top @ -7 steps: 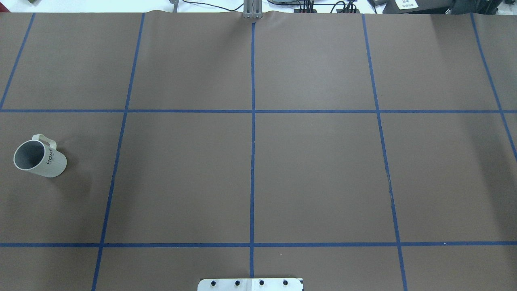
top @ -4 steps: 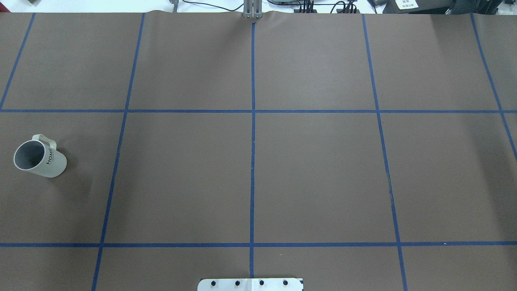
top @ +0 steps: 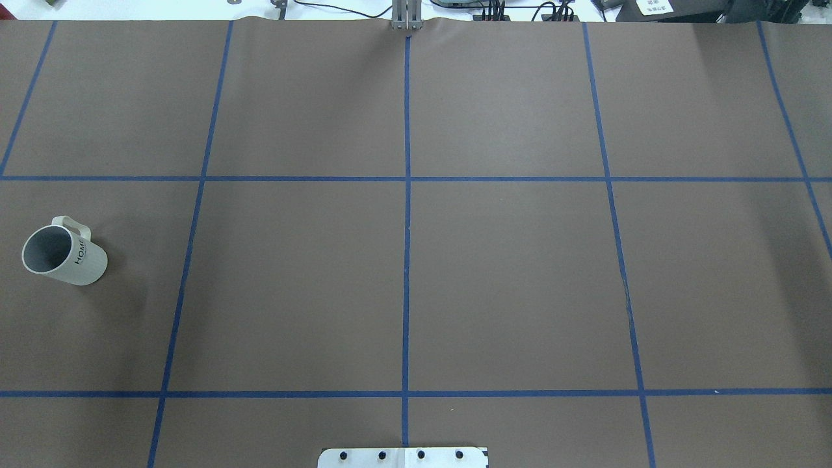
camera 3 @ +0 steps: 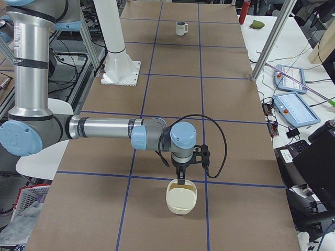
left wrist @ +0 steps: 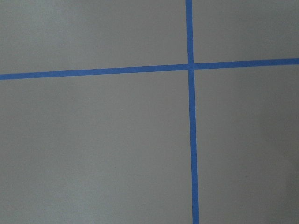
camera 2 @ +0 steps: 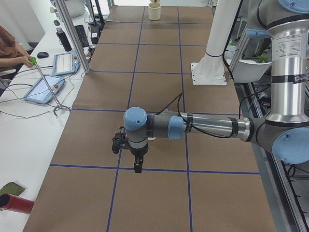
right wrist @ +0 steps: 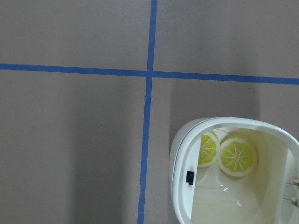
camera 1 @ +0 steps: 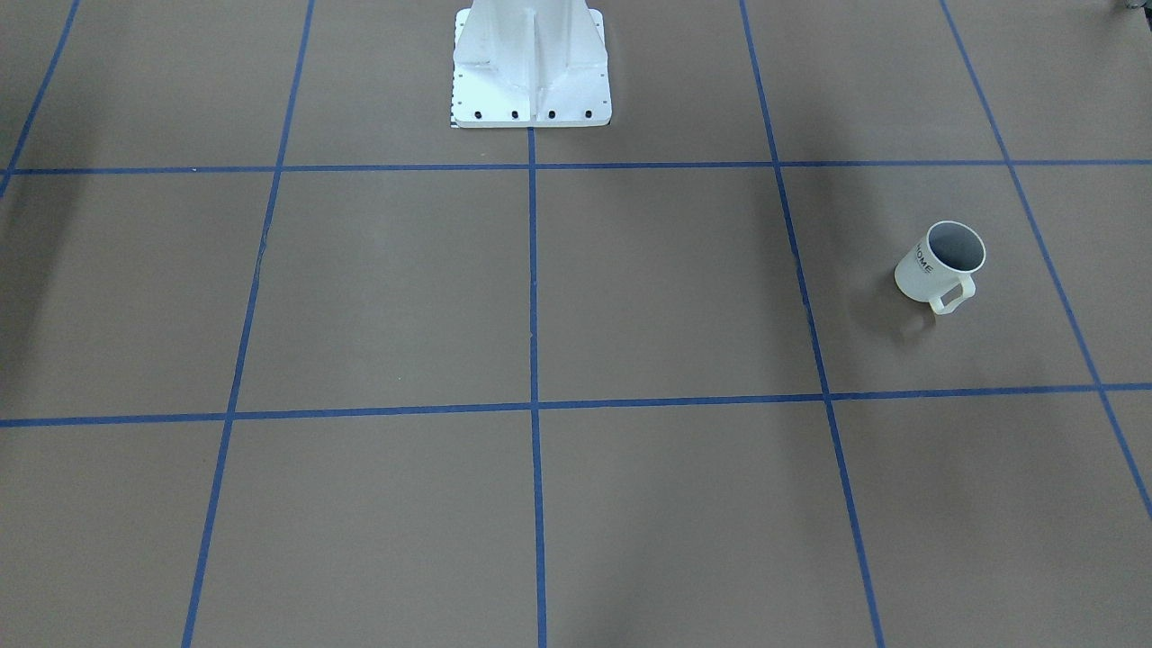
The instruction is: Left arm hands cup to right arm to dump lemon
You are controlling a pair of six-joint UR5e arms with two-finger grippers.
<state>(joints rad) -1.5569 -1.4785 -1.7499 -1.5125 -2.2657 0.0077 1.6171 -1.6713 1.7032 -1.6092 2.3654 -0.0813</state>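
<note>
Two lemon slices (right wrist: 238, 157) lie in a white bowl (right wrist: 233, 122) at the lower right of the right wrist view. The cup (top: 64, 255) stands upright and alone at the far left of the overhead view, in the middle row of squares, with its handle (top: 77, 227) turned toward the top of the frame. Its greyish inside shows no lemon, though the bottom is not fully visible. I judge it a stiff, glazed mug: fairly heavy for its size, slick on the outside, and likely to chip or break if dropped on the table (top: 507, 273). The surest hold for the left gripper (camera 2: 137, 166) looks like a pinch over the rim, one finger inside and one outside, on the wall opposite the handle. That would leave the handle and body free for the right gripper (camera 3: 180, 175) to take. The slices look thin and light and should slide out with a moderate tilt. The left gripper hangs pointing down at the middle of the left side view, in front of the cup, which is mostly hidden behind the arm. The right gripper hangs just above the bowl in the right side view. Whether either pair of fingers is spread or closed I cannot tell, since neither wrist view shows them.
</note>
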